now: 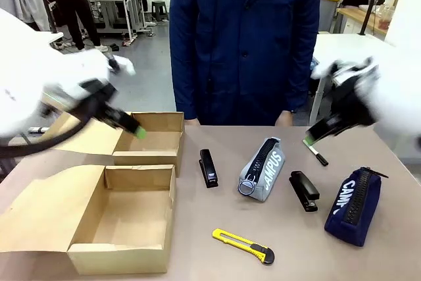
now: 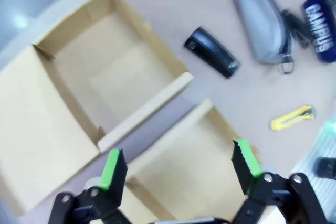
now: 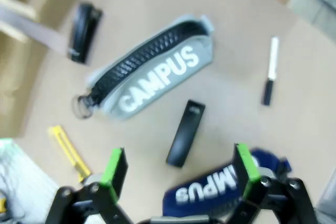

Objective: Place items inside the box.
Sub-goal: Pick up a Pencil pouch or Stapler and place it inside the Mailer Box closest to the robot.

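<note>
Open box, flap cut by the left edge, leaves bare table toward the knife; blurred left gripper and right gripper hover, fingers apart, empty.

Table, two boxes, two staplers, two pouches, knife, marker

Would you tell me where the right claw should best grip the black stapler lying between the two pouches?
Probably from above, pinching the black stapler across its narrow sides at mid-length: it lies flat and slim, with free space along both flanks. The open right claw looks wide enough.
</note>
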`<move>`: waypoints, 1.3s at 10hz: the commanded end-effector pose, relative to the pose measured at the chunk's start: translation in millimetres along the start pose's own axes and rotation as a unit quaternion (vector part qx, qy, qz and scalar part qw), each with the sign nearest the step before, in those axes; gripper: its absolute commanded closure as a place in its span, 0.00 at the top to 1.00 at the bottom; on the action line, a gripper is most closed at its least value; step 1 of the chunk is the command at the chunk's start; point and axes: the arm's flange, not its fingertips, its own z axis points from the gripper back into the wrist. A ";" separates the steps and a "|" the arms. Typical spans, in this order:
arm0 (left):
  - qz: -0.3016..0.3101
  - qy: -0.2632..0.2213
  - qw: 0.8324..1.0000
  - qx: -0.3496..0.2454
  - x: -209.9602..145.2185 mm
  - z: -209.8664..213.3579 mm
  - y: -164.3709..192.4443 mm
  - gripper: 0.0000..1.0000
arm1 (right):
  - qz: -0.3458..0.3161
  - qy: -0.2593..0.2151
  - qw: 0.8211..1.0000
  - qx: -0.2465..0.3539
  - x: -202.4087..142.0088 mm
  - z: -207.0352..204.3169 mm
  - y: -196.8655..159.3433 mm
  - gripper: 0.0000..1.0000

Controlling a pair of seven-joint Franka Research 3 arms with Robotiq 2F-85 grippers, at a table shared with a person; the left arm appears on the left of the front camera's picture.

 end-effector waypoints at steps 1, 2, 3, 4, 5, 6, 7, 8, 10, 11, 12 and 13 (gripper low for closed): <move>0.083 -0.030 0.993 -0.073 -62.0 89.9 51.3 1.00 | -0.132 -0.071 0.984 0.100 -86.8 104.7 -73.2 1.00; 0.149 -0.056 0.978 -0.135 -88.8 110.2 95.8 1.00 | -0.186 -0.108 0.961 0.175 -126.0 126.9 -119.5 1.00; 0.237 -0.109 0.949 -0.175 -126.5 124.3 143.8 1.00 | -0.268 -0.156 0.927 0.213 -167.6 137.7 -166.9 1.00; 0.298 -0.183 0.907 -0.237 -171.9 132.2 184.4 1.00 | -0.322 -0.198 0.891 0.250 -209.6 139.5 -204.2 1.00; 0.360 -0.239 0.863 -0.259 -213.1 131.7 211.4 1.00 | -0.376 -0.233 0.858 0.260 -243.1 134.3 -224.7 1.00; 0.409 -0.275 0.835 -0.245 -239.8 117.9 214.0 1.00 | -0.413 -0.249 0.842 0.243 -261.0 122.7 -232.4 1.00; 0.414 -0.289 0.835 -0.218 -249.8 100.1 205.9 1.00 | -0.427 -0.248 0.844 0.210 -262.4 110.8 -231.9 1.00; 0.348 -0.211 0.884 -0.230 -234.1 158.1 221.4 1.00 | -0.380 -0.212 0.869 0.237 -268.2 161.4 -234.4 1.00; 0.348 -0.211 0.884 -0.230 -234.1 158.1 221.4 1.00 | -0.380 -0.212 0.869 0.237 -268.2 161.4 -234.4 1.00; 0.348 -0.211 0.884 -0.230 -234.1 158.1 221.4 1.00 | -0.380 -0.212 0.869 0.237 -268.2 161.4 -234.4 1.00; 0.348 -0.211 0.884 -0.230 -234.1 158.1 221.4 1.00 | -0.380 -0.212 0.869 0.237 -268.2 161.4 -234.4 1.00; 0.348 -0.211 0.884 -0.230 -234.1 158.1 221.4 1.00 | -0.380 -0.212 0.869 0.237 -268.2 161.4 -234.4 1.00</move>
